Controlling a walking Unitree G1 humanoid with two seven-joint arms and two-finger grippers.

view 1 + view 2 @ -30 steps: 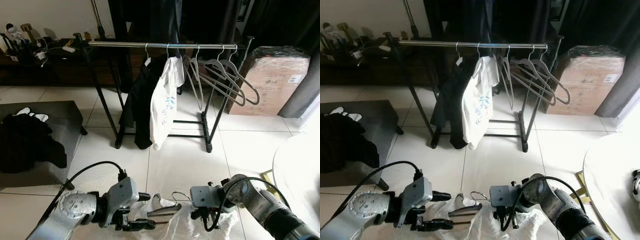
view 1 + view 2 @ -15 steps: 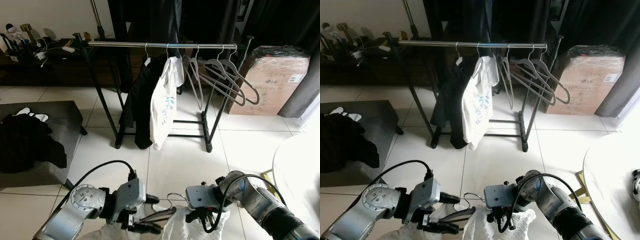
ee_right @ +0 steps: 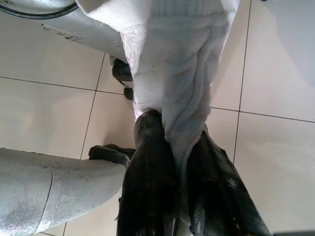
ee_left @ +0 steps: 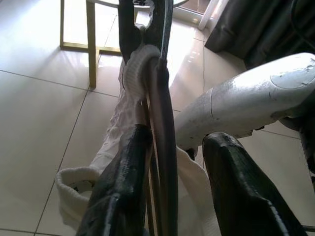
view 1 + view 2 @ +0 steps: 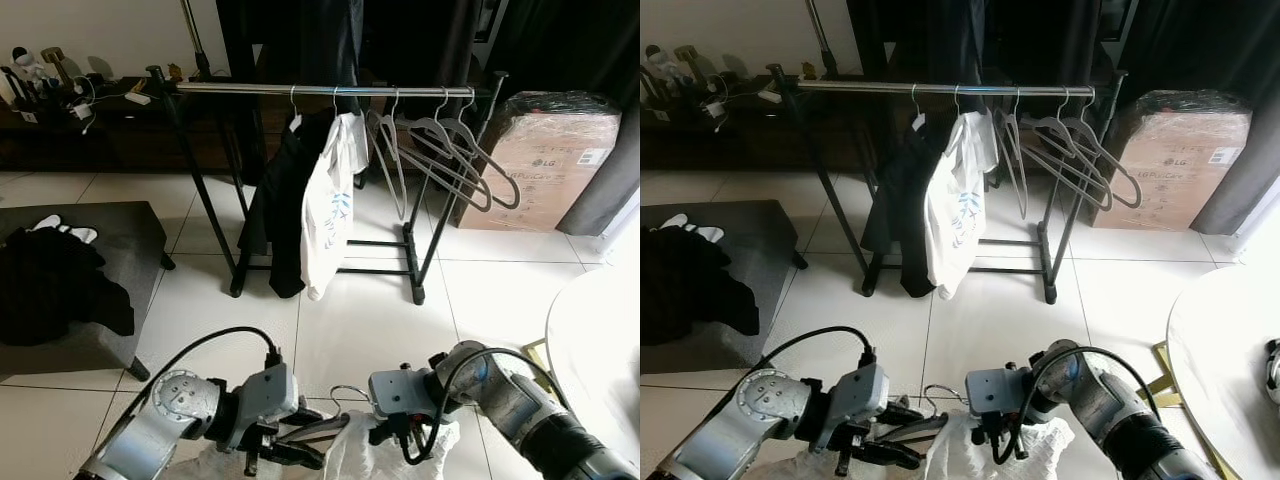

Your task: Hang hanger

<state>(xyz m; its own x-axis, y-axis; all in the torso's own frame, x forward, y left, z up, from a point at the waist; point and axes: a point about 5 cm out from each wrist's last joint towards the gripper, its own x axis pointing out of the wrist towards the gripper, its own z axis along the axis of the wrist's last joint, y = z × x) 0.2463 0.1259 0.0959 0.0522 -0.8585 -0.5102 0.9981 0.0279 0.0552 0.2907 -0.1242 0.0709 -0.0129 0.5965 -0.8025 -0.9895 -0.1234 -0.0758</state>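
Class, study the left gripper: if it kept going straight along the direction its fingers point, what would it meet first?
The left gripper points toward the right gripper, so it would likely meet the white garment bunched between them first, though depth is unclear.

Bright daylight, sharp, glossy floor glare

White tiled floor, cardboard box, dark curtains

Two rounded silver metal arms are seen, each looped by a black cable. The left pincer and right pincer are fitted with long black fingers.
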